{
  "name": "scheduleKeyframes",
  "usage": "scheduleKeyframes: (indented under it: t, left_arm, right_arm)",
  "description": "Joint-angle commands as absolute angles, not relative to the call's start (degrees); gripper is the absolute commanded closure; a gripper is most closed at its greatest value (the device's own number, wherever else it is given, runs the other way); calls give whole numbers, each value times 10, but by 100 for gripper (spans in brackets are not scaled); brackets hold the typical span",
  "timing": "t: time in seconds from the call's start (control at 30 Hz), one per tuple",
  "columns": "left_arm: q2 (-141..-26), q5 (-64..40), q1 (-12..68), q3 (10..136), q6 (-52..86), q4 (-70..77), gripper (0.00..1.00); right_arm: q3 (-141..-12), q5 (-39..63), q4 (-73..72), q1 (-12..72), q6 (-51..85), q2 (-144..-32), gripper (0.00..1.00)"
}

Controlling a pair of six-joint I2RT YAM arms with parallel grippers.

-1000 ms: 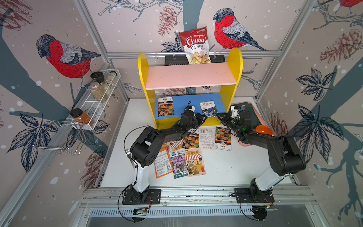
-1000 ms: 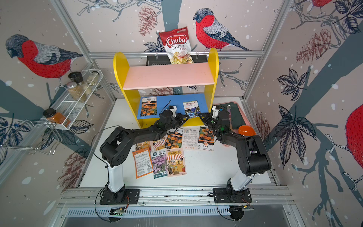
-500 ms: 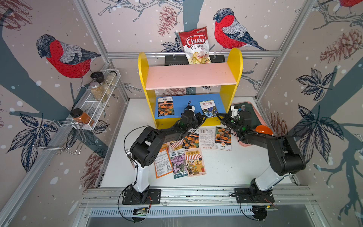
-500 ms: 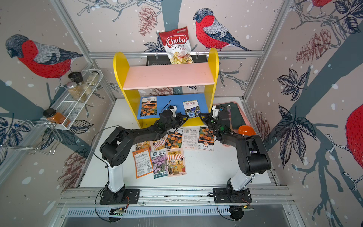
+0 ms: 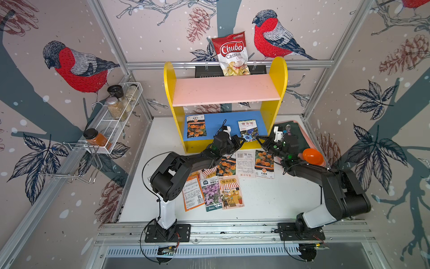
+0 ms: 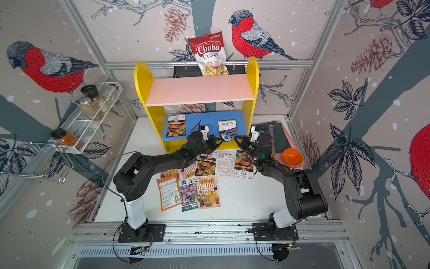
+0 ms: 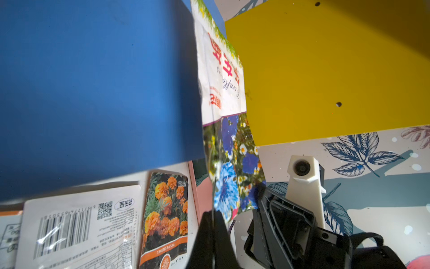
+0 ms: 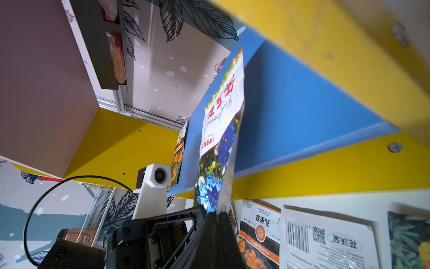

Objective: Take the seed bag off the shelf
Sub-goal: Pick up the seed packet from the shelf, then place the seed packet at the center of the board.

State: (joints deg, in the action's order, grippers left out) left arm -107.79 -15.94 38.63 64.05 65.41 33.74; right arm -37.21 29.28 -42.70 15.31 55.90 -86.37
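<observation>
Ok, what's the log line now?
left tool: shut on blue-flower seed bag; right tool: same bag; shelf: bag not off yet

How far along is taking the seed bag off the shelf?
Done: the grasp; left tool and right tool are both shut on the blue-flower seed bag. In hand: its near end only. Left: drawing it off the blue lower board, where most of it lies.

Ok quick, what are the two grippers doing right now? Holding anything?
Left gripper: closed, pinching the edge of the blue-flower seed bag.
Right gripper: closed, pinching the same bag.
</observation>
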Motion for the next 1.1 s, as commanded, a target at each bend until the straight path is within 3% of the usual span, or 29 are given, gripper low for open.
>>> scheduleKeyframes:
  t: [0.0, 1.07]
  left_arm:
    - [-1052, -146, 398, 625, 632, 359, 100]
    - [-854, -49, 536, 353, 675, 329, 100]
  right_arm:
    - [-355, 290, -416, 162, 542, -838, 100]
    - [-89, 58, -231, 389, 556, -449, 100]
